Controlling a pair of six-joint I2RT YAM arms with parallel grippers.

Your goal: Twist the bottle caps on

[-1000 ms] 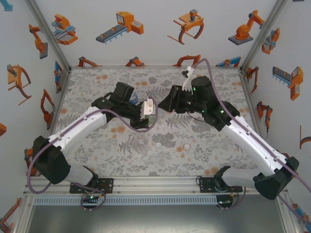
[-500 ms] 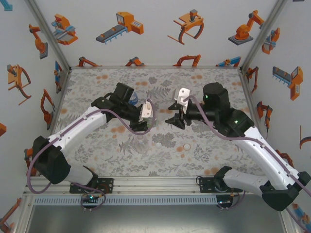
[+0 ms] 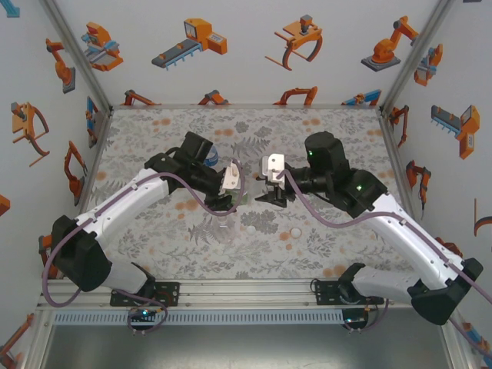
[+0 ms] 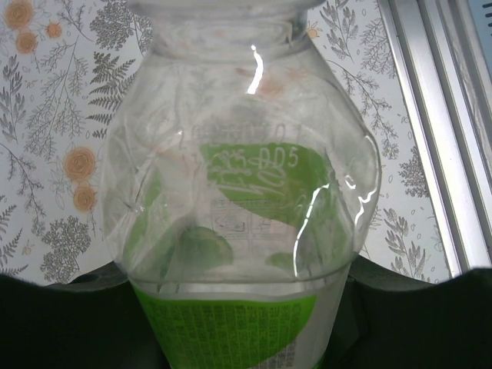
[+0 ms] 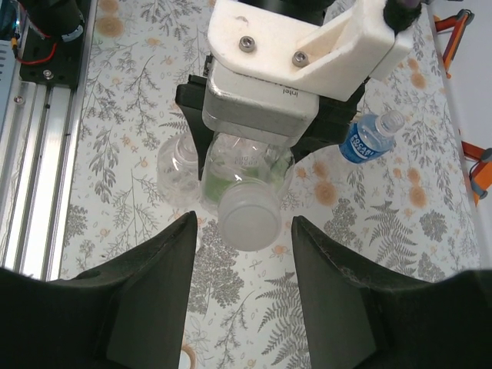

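Three jobs to finish, none surely done. On the worktop point(image 3: 154, 238): clear bottle point(image 5: 178, 165) standing, seemingly without a cap, blue-label bottle point(image 5: 367, 140) standing farther back. Left claw point(image 4: 238, 330) squeezed tight round the green bottle point(image 4: 238, 192), up in the air. Right claw point(image 5: 243, 238) spread wide, holding nothing, just before its mouth. Maybe a white cap point(image 5: 247, 219) there already; cannot tell how tight. Two loose caps point(image 3: 250, 229) waiting nearby.

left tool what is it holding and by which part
The left tool grips the green-labelled bottle by its lower body, at the label. The right tool is open, holding nothing.
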